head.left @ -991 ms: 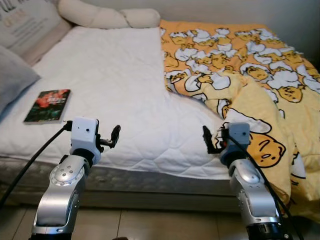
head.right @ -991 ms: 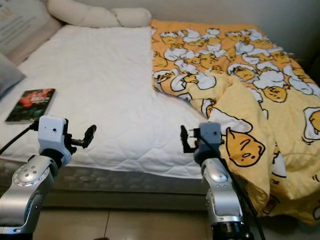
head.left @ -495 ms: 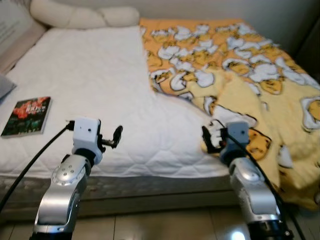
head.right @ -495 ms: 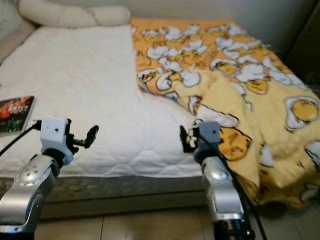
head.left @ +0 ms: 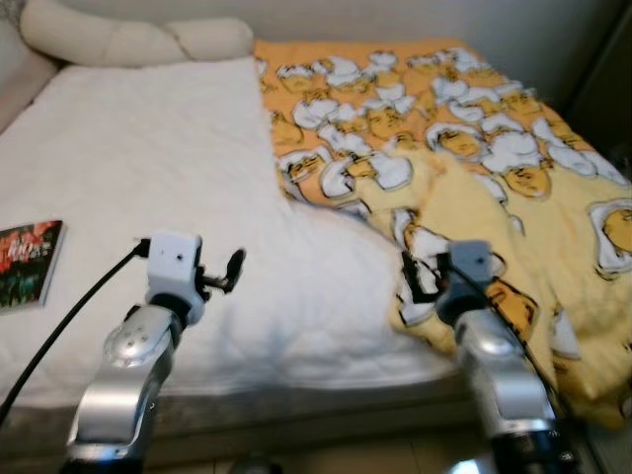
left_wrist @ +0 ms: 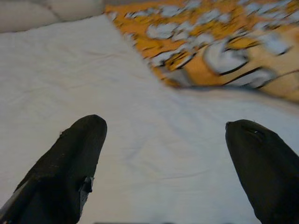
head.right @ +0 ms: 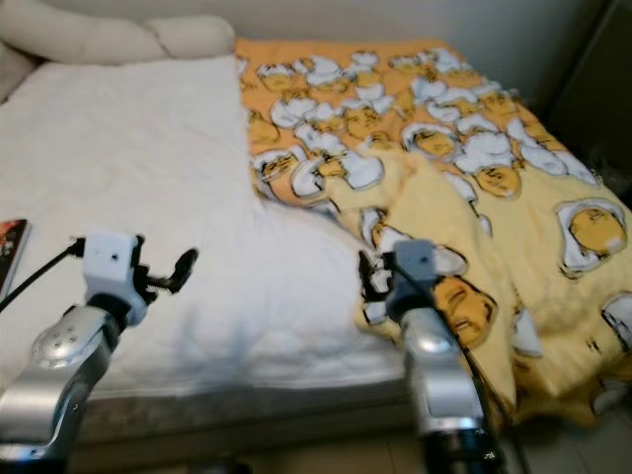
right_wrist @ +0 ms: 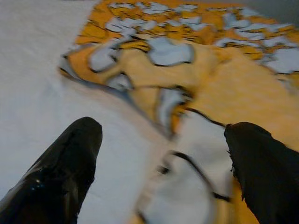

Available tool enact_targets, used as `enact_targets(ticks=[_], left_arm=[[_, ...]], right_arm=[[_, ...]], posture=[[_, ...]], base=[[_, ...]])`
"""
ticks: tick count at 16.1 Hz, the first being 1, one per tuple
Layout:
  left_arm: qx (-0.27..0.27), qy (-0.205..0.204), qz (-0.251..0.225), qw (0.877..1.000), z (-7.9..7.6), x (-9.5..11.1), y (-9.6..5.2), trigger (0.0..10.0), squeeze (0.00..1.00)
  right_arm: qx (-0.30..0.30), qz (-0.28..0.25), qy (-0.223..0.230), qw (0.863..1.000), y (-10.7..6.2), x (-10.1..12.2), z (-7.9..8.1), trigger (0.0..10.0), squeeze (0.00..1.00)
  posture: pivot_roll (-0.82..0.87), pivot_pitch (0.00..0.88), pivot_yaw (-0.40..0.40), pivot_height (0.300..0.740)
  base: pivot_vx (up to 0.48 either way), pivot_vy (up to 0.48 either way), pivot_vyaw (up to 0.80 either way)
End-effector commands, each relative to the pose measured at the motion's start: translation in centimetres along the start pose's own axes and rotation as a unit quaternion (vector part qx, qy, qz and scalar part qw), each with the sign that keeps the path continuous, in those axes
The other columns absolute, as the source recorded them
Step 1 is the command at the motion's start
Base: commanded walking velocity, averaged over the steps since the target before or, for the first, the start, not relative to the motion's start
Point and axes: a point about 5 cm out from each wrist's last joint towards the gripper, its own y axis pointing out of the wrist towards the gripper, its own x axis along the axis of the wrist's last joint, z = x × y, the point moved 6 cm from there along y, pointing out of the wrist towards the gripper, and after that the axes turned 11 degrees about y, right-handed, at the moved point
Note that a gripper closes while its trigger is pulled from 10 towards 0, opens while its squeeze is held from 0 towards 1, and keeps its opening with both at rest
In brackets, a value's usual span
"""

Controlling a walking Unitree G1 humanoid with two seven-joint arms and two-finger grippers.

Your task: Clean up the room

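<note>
— On the bed (head.left: 138, 148), what lies where?
— A yellow blanket (head.left: 474, 148) printed with cartoon figures covers its right half, rumpled and folded over near the front edge. A white quilted mattress pad (head.left: 148, 178) shows on the left half, with a book (head.left: 25, 262) near the left edge and cream pillows (head.left: 128, 39) at the head.
— And the tools?
— The left tool (left_wrist: 168, 154) hovers above the white pad, fingers spread wide, holding nothing. The right tool (right_wrist: 163, 163) hangs over the blanket's folded edge, equally wide open and empty. Both arms reach forward from the bed's near side.
</note>
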Motion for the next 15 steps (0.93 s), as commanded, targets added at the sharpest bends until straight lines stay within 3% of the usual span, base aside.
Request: enact_targets(ticks=[1, 3, 4, 6, 8, 9, 10, 11, 13, 14, 15], left_arm=[[-0.016, 0.007, -0.005, 1.000, -0.6, 0.5, 0.0, 10.0, 0.81], [-0.057, 0.038, -0.006, 0.998, -1.6, 0.5, -0.3, 10.0, 0.81], [-0.087, 0.051, -0.010, 0.995, -2.2, 0.6, -0.5, 10.0, 0.81], [-0.145, 0.082, -0.010, 0.986, -3.1, 0.7, -0.9, 10.0, 0.80], [-0.193, 0.102, -0.001, 0.976, -3.5, 0.6, -1.2, 10.0, 0.77], [-0.225, 0.113, 0.003, 0.968, -4.0, 0.6, -1.6, 10.0, 0.66], [-0.255, 0.121, 0.007, 0.959, -4.4, 0.6, -2.0, 10.0, 0.62], [-0.275, 0.130, 0.009, 0.952, -4.7, 0.6, -2.3, 10.0, 0.52], [-0.318, 0.150, 0.018, 0.936, -5.1, 0.6, -3.2, 10.0, 0.31], [-0.322, 0.153, 0.018, 0.934, -5.1, 0.6, -3.3, 10.0, 0.31], [-0.324, 0.158, 0.020, 0.933, -4.8, 0.8, -3.6, 10.0, 0.23]], right_arm=[[0.003, 0.003, -0.006, 1.000, -0.1, 0.3, -0.3, 10.0, 0.00], [0.024, 0.048, -0.023, 0.998, 0.2, -1.5, 0.1, 10.0, 0.00], [0.020, 0.065, -0.018, 0.997, 0.7, -2.1, -0.1, 10.0, 1.00], [-0.010, 0.097, -0.036, 0.995, 2.5, -2.8, -1.3, 10.0, 1.00], [-0.013, 0.128, -0.065, 0.990, 3.9, -3.5, -1.5, 10.0, 1.00], [-0.016, 0.147, -0.069, 0.987, 4.5, -4.0, -1.6, 10.0, 1.00], [-0.017, 0.163, -0.059, 0.985, 5.0, -4.3, -1.5, 10.0, 1.00], [-0.011, 0.174, -0.049, 0.984, 5.3, -4.5, -1.1, 10.0, 0.04], [0.002, 0.205, -0.058, 0.977, 5.7, -5.2, -0.4, 10.0, 0.00], [0.001, 0.207, -0.065, 0.976, 5.8, -5.2, -0.4, 10.0, 0.00], [-0.006, 0.210, -0.072, 0.975, 5.8, -5.3, -0.6, 10.0, 0.00]], posture=[[0.00, 0.000, -0.007, 0.740], [0.00, 0.000, -0.006, 0.740], [0.01, 0.000, -0.007, 0.740], [0.04, 0.000, -0.012, 0.740], [0.05, 0.000, -0.007, 0.740], [0.06, 0.000, -0.005, 0.740], [0.07, 0.000, -0.001, 0.740], [0.08, 0.000, 0.002, 0.740], [0.10, 0.000, 0.009, 0.740], [0.11, 0.000, 0.010, 0.740], [0.13, 0.000, 0.009, 0.740]], base=[[0.000, 0.000, 0.00], [0.000, 0.000, 0.00], [0.000, 0.000, 0.00], [0.000, 0.000, 0.00], [0.000, 0.000, 0.00], [0.000, 0.000, 0.00], [0.000, 0.000, 0.00], [0.000, 0.000, 0.00], [0.000, 0.000, 0.00], [0.000, 0.000, 0.00], [0.000, 0.000, 0.00]])
